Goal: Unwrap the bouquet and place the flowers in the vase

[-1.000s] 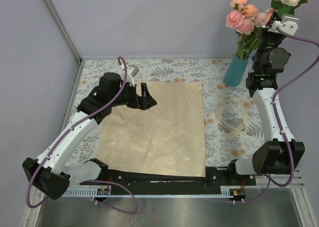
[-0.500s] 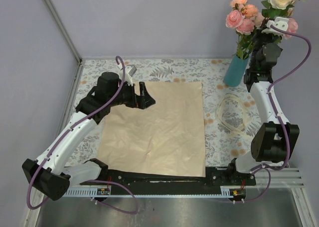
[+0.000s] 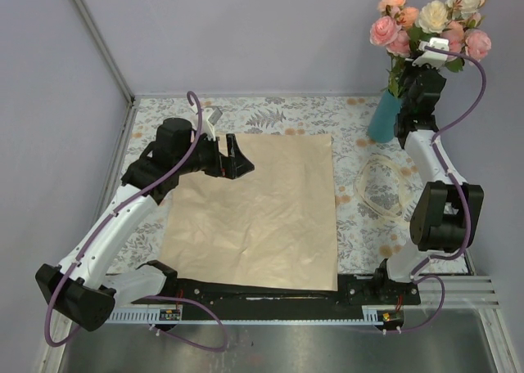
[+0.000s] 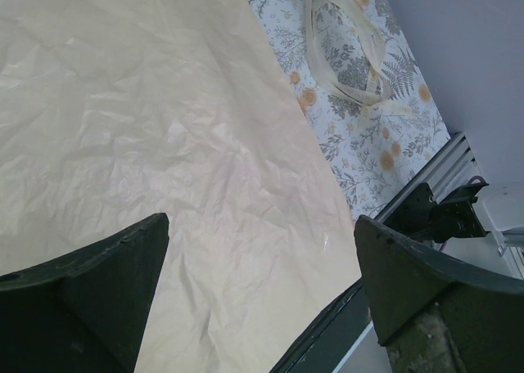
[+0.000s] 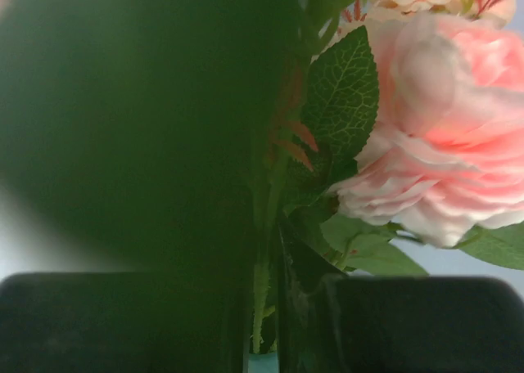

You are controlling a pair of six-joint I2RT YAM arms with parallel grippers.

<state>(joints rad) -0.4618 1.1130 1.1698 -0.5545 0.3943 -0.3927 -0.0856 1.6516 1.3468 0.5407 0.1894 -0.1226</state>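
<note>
The flowers [image 3: 426, 25] are stood in the vase [image 3: 383, 118], the right gripper [image 5: 264, 307] is set close around their stems just above the vase (clamped or slack cannot be told), the left gripper [image 4: 260, 226] is spread empty well apart from the vase, and if the stems are pulled away unreleased the vase could be tipped.

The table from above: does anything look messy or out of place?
Two loose things: a creased tan paper sheet lies spread flat mid-table, and a clear band is curled on the cloth to its right, near the vase. Nothing looks spilled or broken.
</note>
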